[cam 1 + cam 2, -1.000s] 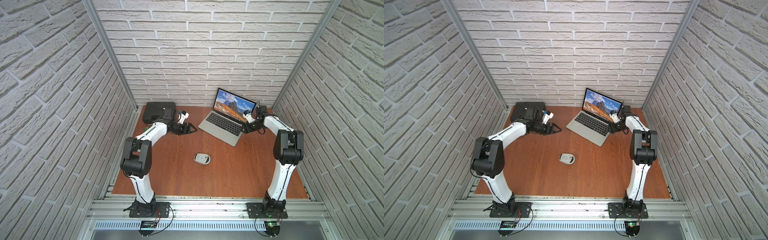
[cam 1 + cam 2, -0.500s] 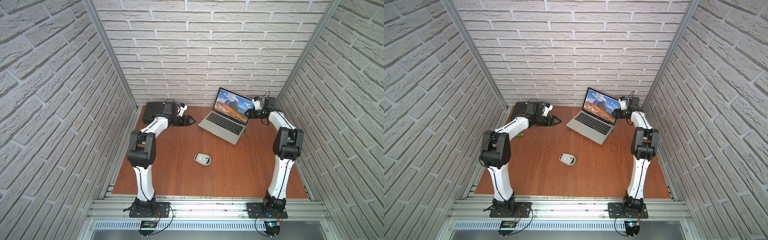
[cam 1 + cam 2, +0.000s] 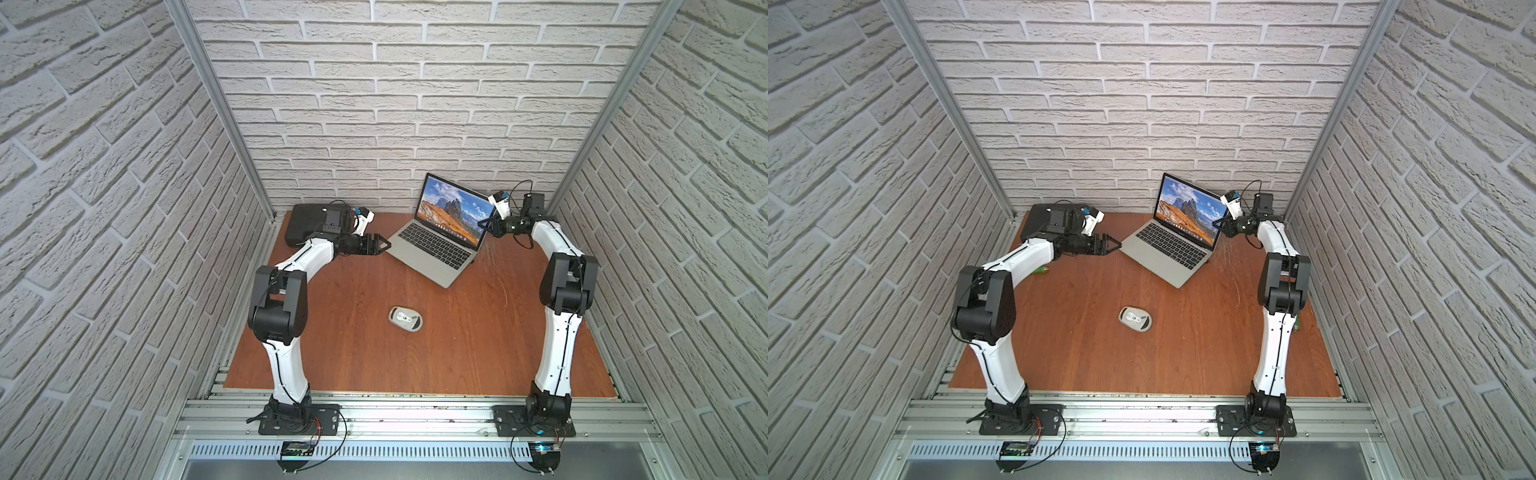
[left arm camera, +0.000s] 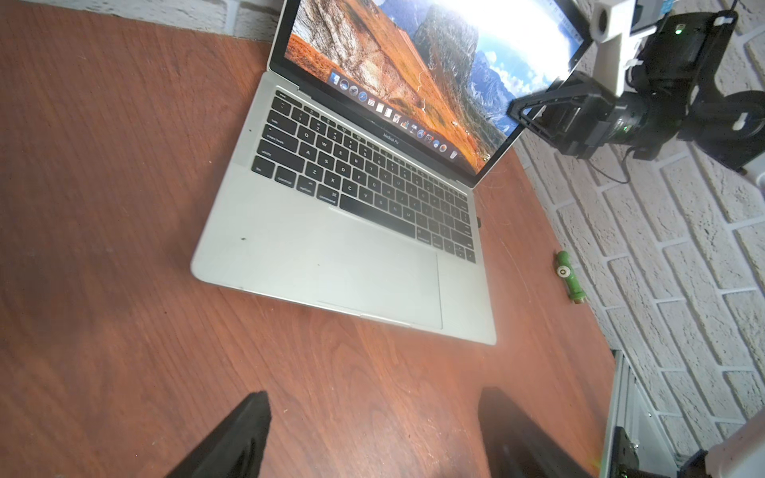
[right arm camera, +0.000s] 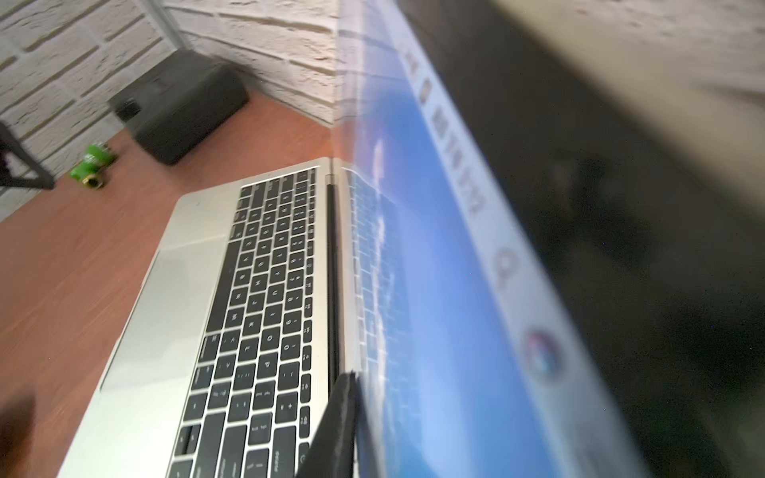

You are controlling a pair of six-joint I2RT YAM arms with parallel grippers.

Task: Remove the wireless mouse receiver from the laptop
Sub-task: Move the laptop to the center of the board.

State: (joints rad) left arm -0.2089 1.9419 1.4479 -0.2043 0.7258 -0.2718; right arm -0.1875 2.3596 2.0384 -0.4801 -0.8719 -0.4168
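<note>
Apart, receiver [image 4: 479,222] in laptop [image 4: 314,256], right tool [image 4: 517,112] higher

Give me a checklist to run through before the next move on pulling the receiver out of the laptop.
1. Target found: the wireless mouse receiver shows as a dark stub plugged into the side edge of the laptop: ok.
2. Right gripper at the receiver: it is up at the side edge of the screen, away from the stub: not ok.
3. Right gripper open or shut: its wrist view is blurred and the top views are too small: cannot tell.
4. Left gripper open and off the laptop: ok.
5. Green fitting lies on the table apart from the laptop: ok.
</note>
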